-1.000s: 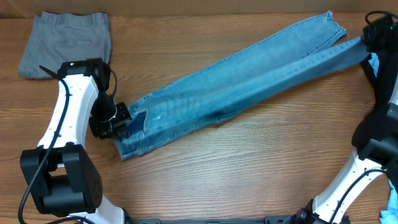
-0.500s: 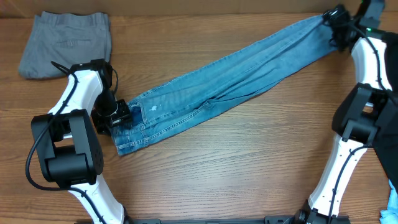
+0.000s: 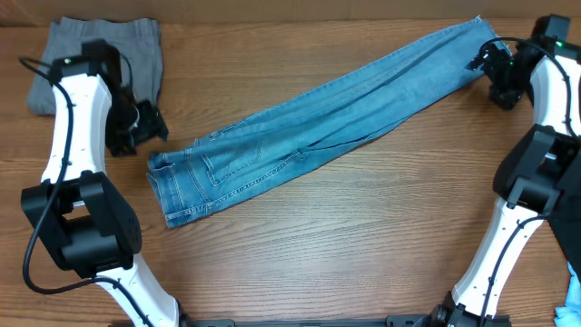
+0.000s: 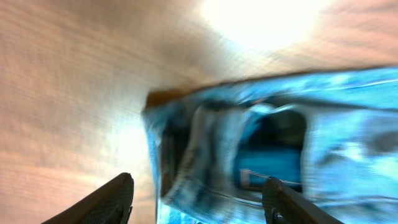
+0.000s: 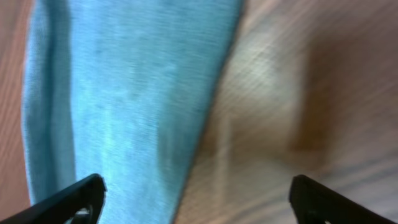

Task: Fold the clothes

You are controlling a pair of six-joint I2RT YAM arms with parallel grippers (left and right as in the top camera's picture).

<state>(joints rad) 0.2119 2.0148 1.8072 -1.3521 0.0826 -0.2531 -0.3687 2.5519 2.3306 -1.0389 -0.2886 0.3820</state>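
Jeans lie diagonally across the table, legs stacked, probably so they're ready to fold crosswise. Left gripper and right gripper both gape empty, just off either end.

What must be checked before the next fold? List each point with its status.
1. Left gripper open, nothing between its fingers: ok.
2. Right gripper open, nothing held: ok.
3. Jeans stretched out flat on the table: ok.
4. Waistband apart from the grey shorts: ok.
5. Hem edges lined up: cannot tell.
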